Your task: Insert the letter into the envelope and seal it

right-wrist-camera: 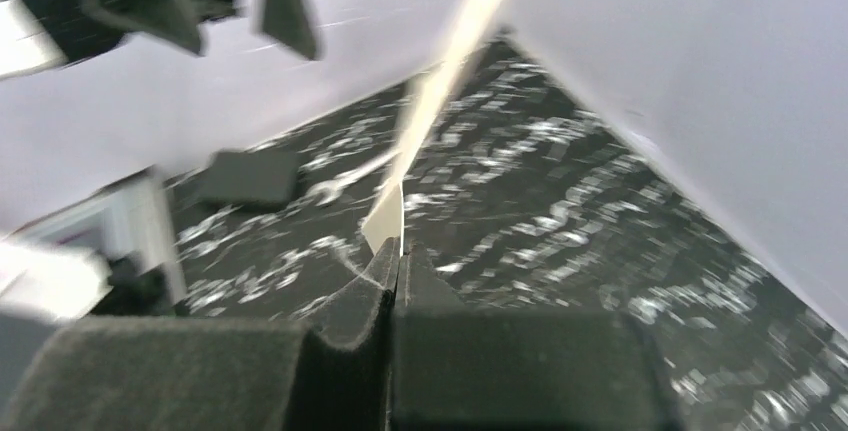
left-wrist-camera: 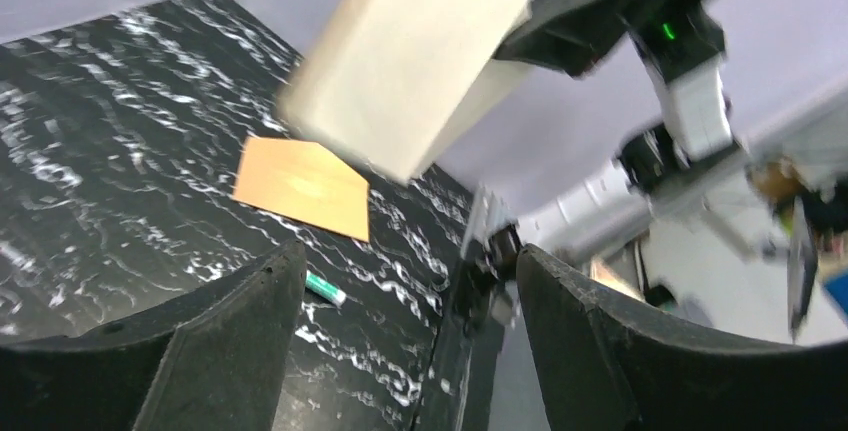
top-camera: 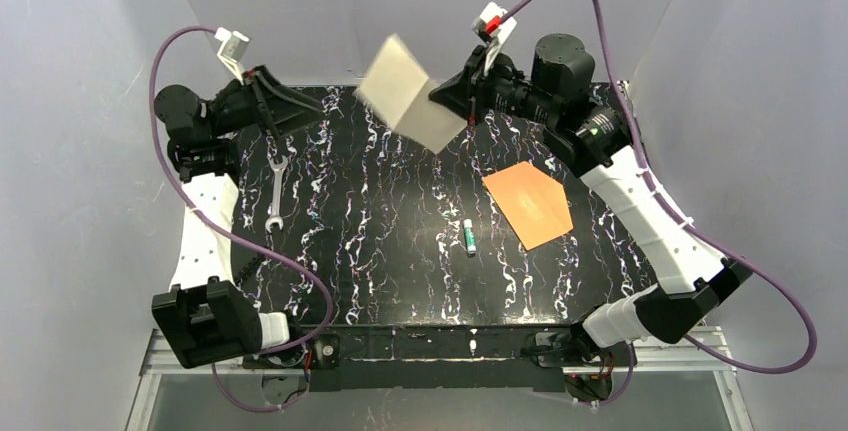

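Note:
The letter (top-camera: 410,93), a pale cream sheet, hangs tilted in the air above the back of the table. My right gripper (top-camera: 443,98) is shut on its right edge. In the right wrist view the letter (right-wrist-camera: 442,91) runs edge-on up from the closed right gripper (right-wrist-camera: 400,254). My left gripper (top-camera: 305,109) stands open to the left of the sheet, apart from it. Nothing lies between the fingers of the left gripper (left-wrist-camera: 410,263), and the letter (left-wrist-camera: 410,51) hangs ahead of them. The orange envelope (top-camera: 528,203) lies flat on the table at the right, and the left wrist view shows the envelope (left-wrist-camera: 305,183) too.
A steel wrench (top-camera: 277,192) lies on the black marbled table (top-camera: 380,271) at the left. A green and white glue stick (top-camera: 469,237) lies near the middle, left of the envelope. Grey walls close in the back and both sides.

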`<action>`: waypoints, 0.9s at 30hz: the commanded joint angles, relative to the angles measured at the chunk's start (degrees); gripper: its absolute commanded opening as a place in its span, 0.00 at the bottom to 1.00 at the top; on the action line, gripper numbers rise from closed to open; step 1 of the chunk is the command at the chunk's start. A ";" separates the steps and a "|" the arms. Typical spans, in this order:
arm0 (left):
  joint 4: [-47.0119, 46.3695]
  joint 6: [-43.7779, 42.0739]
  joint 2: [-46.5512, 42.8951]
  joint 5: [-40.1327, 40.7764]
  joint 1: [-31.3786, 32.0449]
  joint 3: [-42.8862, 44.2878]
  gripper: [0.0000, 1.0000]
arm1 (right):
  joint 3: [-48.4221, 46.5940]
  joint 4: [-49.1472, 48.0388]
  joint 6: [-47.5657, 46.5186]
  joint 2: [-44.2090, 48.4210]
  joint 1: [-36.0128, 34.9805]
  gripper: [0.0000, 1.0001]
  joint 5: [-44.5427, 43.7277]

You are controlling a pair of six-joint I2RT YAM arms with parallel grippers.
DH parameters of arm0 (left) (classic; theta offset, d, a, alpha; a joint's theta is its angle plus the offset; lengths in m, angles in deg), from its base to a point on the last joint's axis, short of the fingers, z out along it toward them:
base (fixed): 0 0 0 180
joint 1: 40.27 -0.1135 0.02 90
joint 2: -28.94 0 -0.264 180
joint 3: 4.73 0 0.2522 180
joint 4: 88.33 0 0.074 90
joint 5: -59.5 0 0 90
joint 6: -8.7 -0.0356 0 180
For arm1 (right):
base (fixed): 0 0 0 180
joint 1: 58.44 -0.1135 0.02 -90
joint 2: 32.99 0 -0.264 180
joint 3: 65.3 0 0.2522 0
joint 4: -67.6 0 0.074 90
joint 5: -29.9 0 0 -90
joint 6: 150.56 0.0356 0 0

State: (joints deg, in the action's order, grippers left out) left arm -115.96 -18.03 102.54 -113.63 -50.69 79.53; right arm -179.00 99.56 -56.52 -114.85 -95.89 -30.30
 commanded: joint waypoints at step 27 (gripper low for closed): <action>38.57 -41.85 -3.58 20.17 17.94 5.20 0.80 | 5.02 -18.37 21.55 -2.15 0.36 0.01 9.69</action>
State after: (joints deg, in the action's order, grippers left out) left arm -74.41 -57.18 100.29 -90.64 -34.16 83.55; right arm -173.60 92.87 -43.10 -116.43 -95.41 -31.13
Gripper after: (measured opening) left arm 0.797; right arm 0.029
